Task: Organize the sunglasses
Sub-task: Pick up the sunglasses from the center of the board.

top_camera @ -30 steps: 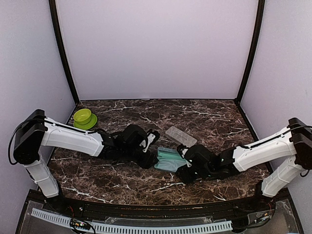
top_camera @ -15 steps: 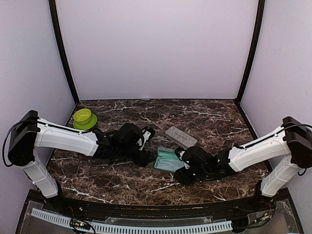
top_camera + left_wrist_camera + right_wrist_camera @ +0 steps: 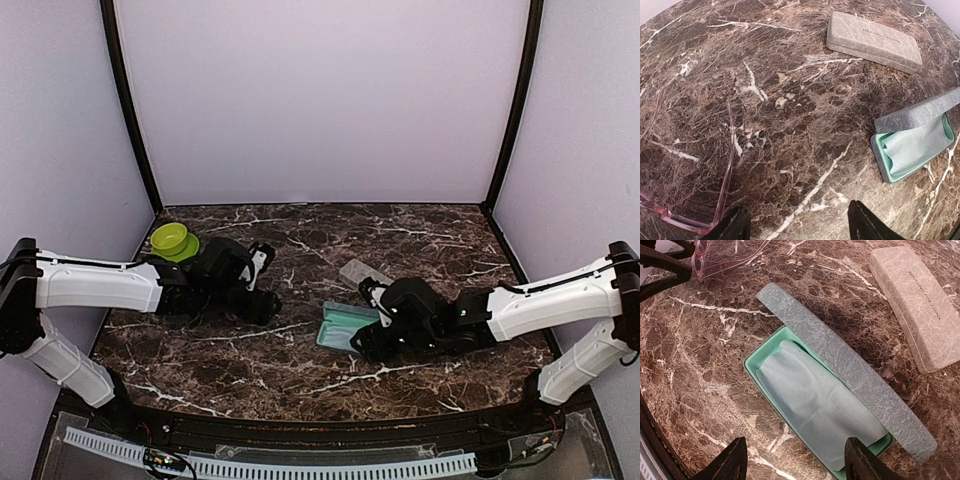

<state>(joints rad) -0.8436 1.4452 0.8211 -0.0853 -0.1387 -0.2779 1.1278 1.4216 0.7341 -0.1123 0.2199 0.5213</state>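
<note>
The sunglasses (image 3: 726, 170), with a clear pink frame, lie flat on the bench (image 3: 300, 360), left of the open case (image 3: 338, 326) and well apart from it. The left jaws stand wide apart over bare bench and hold nothing, with the sunglasses just beside one finger (image 3: 734, 226). From above the sunglasses are hard to pick out, probably hidden by the left arm. The right jaws are also spread and grip nothing, hanging over the near end of the open case. A pale cloth (image 3: 815, 400) lies inside it on the green lining. A closed grey case (image 3: 368, 275) sits just beyond it. A green bowl (image 3: 172, 240) stands far left.
</note>
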